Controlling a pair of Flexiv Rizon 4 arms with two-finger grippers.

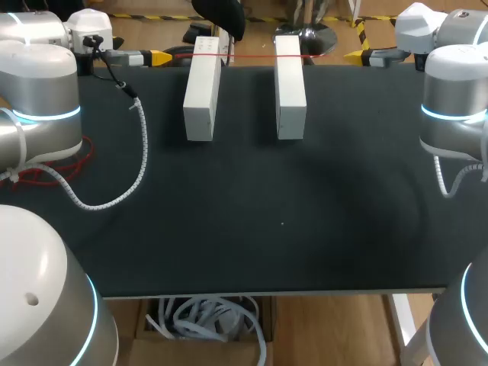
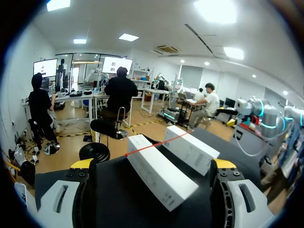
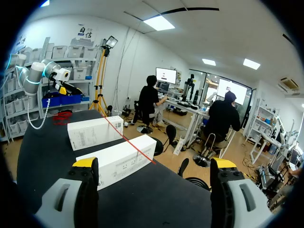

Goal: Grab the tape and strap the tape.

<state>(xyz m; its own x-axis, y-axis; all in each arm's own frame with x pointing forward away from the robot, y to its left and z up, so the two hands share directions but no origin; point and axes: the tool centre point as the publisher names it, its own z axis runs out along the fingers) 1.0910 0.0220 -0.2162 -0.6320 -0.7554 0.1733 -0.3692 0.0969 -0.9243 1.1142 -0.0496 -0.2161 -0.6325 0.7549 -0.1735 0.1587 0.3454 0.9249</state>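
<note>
My left claw (image 2: 152, 164) is released, its yellow-tipped fingers spread wide and holding nothing. Ahead of it on the black table (image 1: 244, 229) lie a long white rectangular box (image 2: 159, 173) and, just beyond, a second long white box (image 2: 192, 149). A thin red tape (image 2: 152, 145) stretches across one end of both. My right claw (image 3: 154, 163), also released and empty, faces the same boxes from the opposite side.

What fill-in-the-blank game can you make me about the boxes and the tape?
The black table holds ___ white boxes. The thin tape running across both boxes is ___. The left end effector and the right end effector are both ___, holding nothing.
Missing words: two; red; open.
</note>
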